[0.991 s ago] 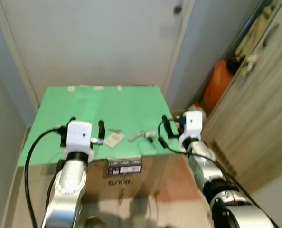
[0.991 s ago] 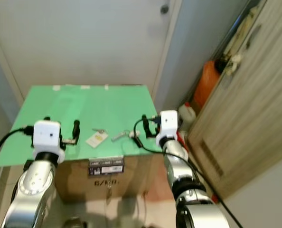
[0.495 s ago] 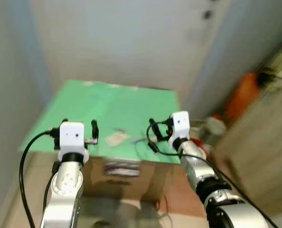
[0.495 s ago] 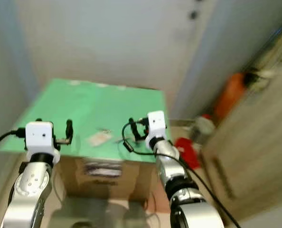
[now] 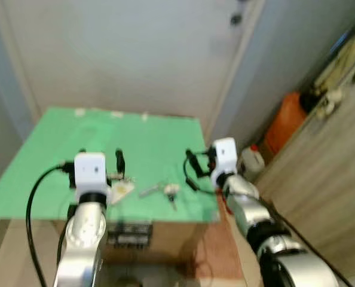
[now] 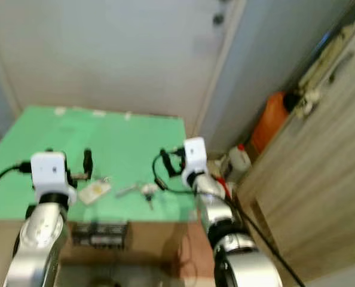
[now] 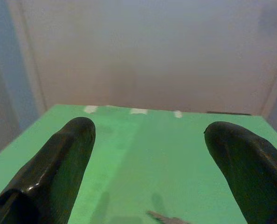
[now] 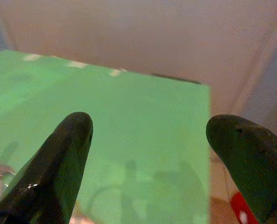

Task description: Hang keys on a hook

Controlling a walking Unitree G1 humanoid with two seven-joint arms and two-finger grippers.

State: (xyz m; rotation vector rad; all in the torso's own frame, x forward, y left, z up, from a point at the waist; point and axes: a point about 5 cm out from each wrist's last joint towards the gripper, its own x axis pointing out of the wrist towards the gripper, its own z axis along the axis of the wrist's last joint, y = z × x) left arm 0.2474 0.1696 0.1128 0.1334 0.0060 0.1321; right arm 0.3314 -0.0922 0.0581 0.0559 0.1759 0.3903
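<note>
step: reach for keys (image 5: pixel 165 191) | keys lie flat on green bench (image 5: pixel 58 137) near front edge, between both grippers | left gripper (image 7: pixel 148 158) fingers spread, empty | right gripper (image 8: pixel 148 154) fingers spread, empty | tip: descend straight over the ring, pinch there

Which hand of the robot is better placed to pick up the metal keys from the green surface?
Probably the right hand: it hovers open close beside the silver metal keys. The left hand, also open, is nearer the pale tag, farther from the keys.
</note>
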